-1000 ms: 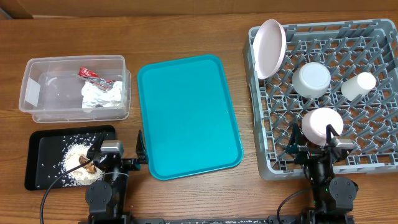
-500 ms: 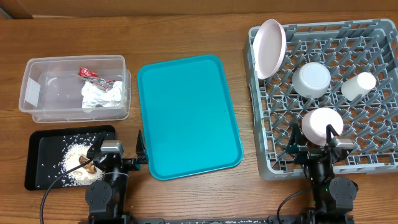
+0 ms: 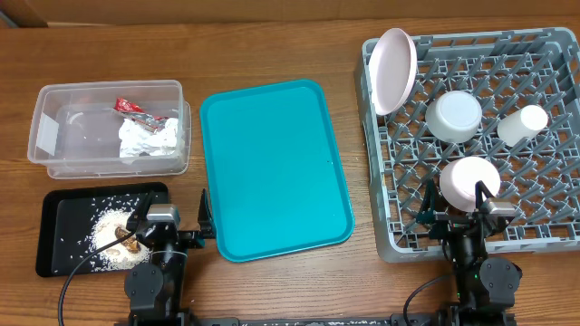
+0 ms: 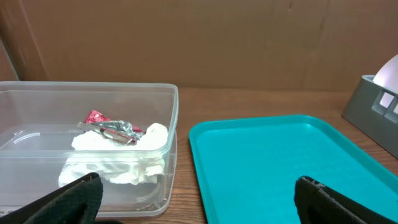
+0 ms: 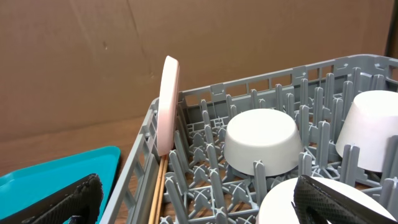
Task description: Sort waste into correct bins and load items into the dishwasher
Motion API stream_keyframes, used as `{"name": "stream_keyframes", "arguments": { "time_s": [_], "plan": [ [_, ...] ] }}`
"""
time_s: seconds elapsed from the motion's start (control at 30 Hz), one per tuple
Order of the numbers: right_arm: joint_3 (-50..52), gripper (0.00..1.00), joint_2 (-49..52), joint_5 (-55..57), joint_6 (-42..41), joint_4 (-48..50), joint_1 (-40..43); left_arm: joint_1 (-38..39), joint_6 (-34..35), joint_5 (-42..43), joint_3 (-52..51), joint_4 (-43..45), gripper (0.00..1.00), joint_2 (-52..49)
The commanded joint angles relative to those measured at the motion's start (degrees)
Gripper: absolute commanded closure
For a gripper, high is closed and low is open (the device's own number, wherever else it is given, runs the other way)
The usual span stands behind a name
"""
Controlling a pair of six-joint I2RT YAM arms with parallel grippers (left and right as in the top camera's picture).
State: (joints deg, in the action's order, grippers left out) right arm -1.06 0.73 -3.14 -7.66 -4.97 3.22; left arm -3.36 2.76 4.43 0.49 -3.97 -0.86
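Note:
The grey dishwasher rack [image 3: 390,145] at the right holds a pink plate [image 3: 393,58] on edge, a white bowl [image 3: 453,115], a white cup [image 3: 523,123] and a second white bowl [image 3: 469,179]. Wooden chopsticks [image 5: 163,186] lie in the rack by its left wall. A clear bin [image 3: 109,127] at the left holds a red wrapper [image 3: 132,110] and crumpled tissue [image 3: 147,138]. A black tray [image 3: 63,226] holds rice and food scraps. The teal tray [image 3: 272,167] is bare. My left gripper [image 4: 196,199] is open and empty at the front left. My right gripper [image 5: 199,202] is open and empty at the rack's front.
Both arm bases [image 3: 154,272] [image 3: 480,272] sit at the table's front edge. A brown cardboard wall [image 4: 186,43] stands behind the table. Bare wood shows between the teal tray and the rack [image 3: 361,172].

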Motion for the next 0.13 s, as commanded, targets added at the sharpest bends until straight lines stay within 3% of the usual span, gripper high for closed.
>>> {"name": "stream_keyframes", "arguments": {
  "time_s": [0.0, 0.1],
  "plan": [
    [0.6, 0.00, -0.6, 0.1, 0.2, 0.4, -0.4, 0.4, -1.1, -0.4, -0.2, -0.2, 0.00, 0.7],
    [0.6, 0.00, -0.6, 0.1, 0.2, 0.4, -0.4, 0.4, -1.1, -0.4, -0.2, -0.2, 0.00, 0.7]
  ]
}}
